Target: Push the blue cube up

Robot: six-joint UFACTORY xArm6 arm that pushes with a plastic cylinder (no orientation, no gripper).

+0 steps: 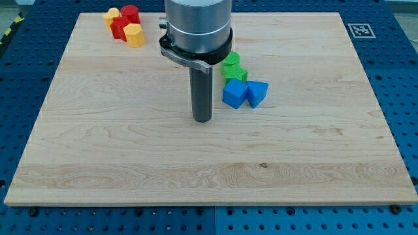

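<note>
The blue cube (234, 94) sits on the wooden board (130, 150) just right of centre, touching a blue wedge-shaped block (257, 93) on its right. Two green blocks (232, 67) lie just above the blue cube, partly hidden by the arm's grey body (197, 29). My tip (202, 120) rests on the board to the left of the blue cube and slightly below it, a small gap apart.
A cluster of red (122, 27) and yellow (134, 35) blocks lies near the view's top left, with another yellow block (112, 14) and a red cylinder (130, 12). A marker tag (360, 30) sits at the board's top right corner.
</note>
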